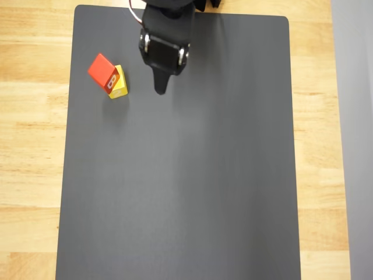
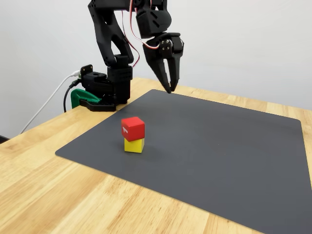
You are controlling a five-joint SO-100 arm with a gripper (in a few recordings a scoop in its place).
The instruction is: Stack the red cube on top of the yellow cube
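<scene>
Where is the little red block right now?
The red cube sits on the yellow cube, near the dark mat's left edge in the fixed view.

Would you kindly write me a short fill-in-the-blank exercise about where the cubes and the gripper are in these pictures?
1. The red cube rests on top of the ____ cube.
2. Both cubes stand on a dark grey ____ laid over the wooden table.
3. The gripper hangs above the mat holding ____.
4. In the overhead view, the stack lies to the ____ of the gripper.

Missing words: yellow; mat; nothing; left
</scene>
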